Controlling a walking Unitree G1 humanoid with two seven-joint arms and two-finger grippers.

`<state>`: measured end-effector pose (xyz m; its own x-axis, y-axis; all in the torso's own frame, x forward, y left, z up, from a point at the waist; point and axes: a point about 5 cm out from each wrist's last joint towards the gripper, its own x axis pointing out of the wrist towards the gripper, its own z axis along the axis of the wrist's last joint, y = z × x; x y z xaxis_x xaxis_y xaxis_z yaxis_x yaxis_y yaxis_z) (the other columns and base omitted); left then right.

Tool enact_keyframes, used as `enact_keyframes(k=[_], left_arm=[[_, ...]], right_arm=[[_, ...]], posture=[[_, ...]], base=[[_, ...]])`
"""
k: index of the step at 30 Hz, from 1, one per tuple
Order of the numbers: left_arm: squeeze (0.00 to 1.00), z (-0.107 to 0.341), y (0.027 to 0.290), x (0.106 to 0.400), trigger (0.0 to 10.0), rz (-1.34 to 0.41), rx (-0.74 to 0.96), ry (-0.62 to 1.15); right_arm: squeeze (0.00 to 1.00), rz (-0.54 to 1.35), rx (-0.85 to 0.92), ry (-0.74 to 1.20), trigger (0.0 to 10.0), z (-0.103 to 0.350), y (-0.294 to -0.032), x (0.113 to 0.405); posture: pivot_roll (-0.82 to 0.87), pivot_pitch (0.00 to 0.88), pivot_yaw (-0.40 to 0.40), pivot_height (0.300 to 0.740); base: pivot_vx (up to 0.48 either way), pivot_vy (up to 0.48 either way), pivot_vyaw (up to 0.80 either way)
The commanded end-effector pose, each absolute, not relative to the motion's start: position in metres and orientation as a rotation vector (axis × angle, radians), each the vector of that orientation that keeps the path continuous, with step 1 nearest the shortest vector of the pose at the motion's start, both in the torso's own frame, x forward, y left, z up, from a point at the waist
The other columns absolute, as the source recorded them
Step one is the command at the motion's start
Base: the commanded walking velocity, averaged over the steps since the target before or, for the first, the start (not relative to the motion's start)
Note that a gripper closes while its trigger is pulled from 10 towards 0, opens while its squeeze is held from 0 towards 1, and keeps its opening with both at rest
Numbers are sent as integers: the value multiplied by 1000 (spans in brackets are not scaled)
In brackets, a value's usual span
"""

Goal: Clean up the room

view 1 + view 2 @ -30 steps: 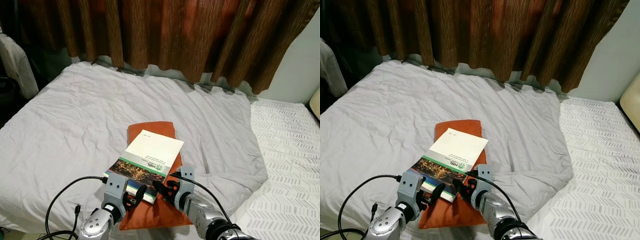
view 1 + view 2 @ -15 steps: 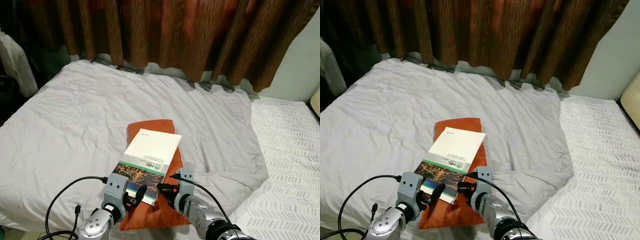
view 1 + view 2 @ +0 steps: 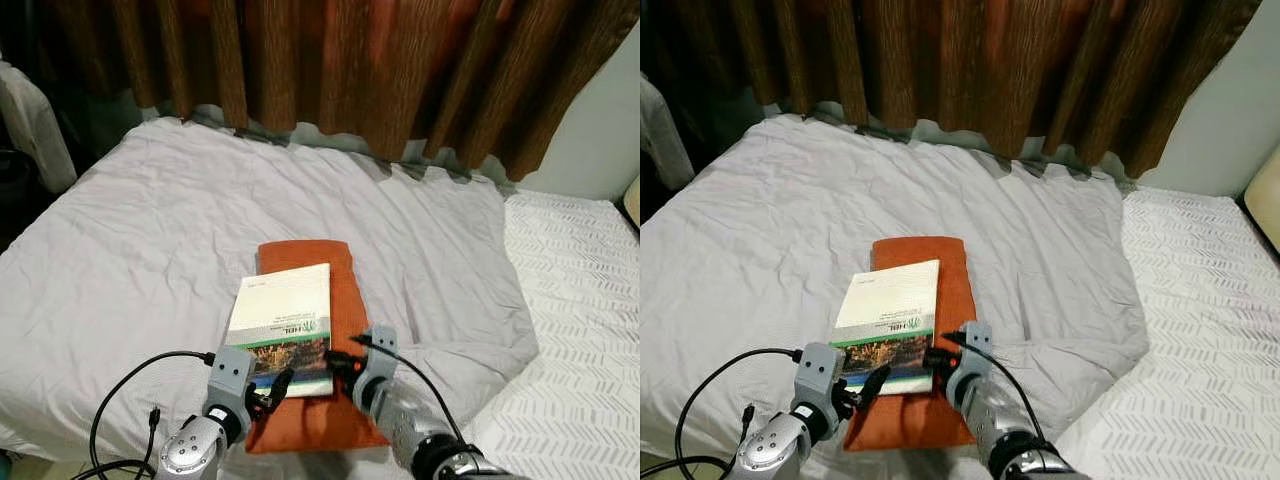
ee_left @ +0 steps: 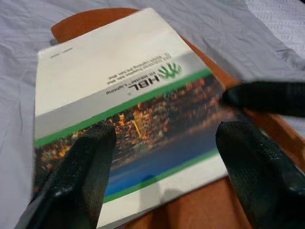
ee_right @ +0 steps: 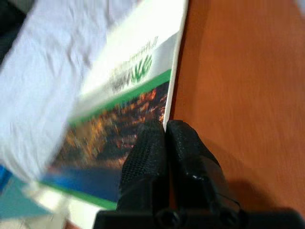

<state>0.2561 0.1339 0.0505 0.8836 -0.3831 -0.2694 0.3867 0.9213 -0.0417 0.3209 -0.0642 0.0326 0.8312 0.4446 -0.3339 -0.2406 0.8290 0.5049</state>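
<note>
1. Lying flat on the orange cushion (image 3: 330, 300), the book (image 3: 285, 325) sits at the near middle of the grey bed (image 3: 150, 230), its cover up and its near edge toward the robot.
2. The right gripper (image 5: 164, 138) is clenched, its two fingers pressed together against the book's right edge where it meets the cushion; I judge this a push to square the book, not a grasp, since nothing lies between the fingers.
3. The left gripper (image 4: 162, 157) is spread wide at the book's near left corner, holding nothing.
4. That stance looks meant to take the book off the cushion once it lies straight.
5. The cushion's soft top may let the book slide away.
</note>
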Motion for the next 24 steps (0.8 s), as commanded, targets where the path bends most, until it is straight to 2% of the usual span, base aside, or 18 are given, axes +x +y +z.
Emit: enact_keyframes(k=[1, 6, 12, 14, 17, 18, 20, 21, 22, 24], left_arm=[[0, 51, 132, 258, 10000, -407, 23, 276], [0, 54, 132, 266, 10000, -408, 27, 259], [0, 56, 132, 275, 10000, -411, 32, 247], [0, 56, 132, 278, 10000, -413, 34, 246], [0, 56, 129, 282, 10000, -408, 63, 239], [0, 56, 129, 284, 10000, -390, 93, 228], [0, 57, 129, 285, 10000, -378, 101, 222], [0, 57, 130, 286, 10000, -364, 112, 212], [0, 59, 132, 288, 10000, -342, 122, 198], [0, 61, 136, 291, 10000, -308, 124, 175]], right_arm=[[0, 341, 497, 331, 0, 62, -70, 343], [0, 221, 560, 116, 0, 115, -111, 378], [0, 204, 605, -50, 0, 160, -141, 395], [0, 202, 574, -65, 0, 164, -147, 395], [0, 205, 477, 11, 0, 139, -146, 387], [0, 204, 415, 66, 1725, 122, -142, 379], [0, 207, 387, 81, 1725, 116, -141, 376], [243, 215, 352, 76, 10000, 111, -139, 372], [1000, 225, 261, 48, 10000, 107, -140, 365], [1000, 246, 102, 1, 10000, 102, -141, 355]], posture=[[171, 139, -145, 740], [150, 101, -144, 740], [126, 57, -139, 740], [115, 46, -136, 740], [105, 38, -136, 740], [103, 34, -137, 740], [100, 32, -136, 740], [96, 30, -137, 740], [94, 28, -138, 740], [88, 22, -140, 740]], base=[[0, 0, 0], [0, 0, 0], [0, 0, 0], [0, 0, 0], [0, 0, 0], [0, 0, 0], [0, 0, 0], [0, 0, 0], [0, 0, 0], [0, 0, 0]])
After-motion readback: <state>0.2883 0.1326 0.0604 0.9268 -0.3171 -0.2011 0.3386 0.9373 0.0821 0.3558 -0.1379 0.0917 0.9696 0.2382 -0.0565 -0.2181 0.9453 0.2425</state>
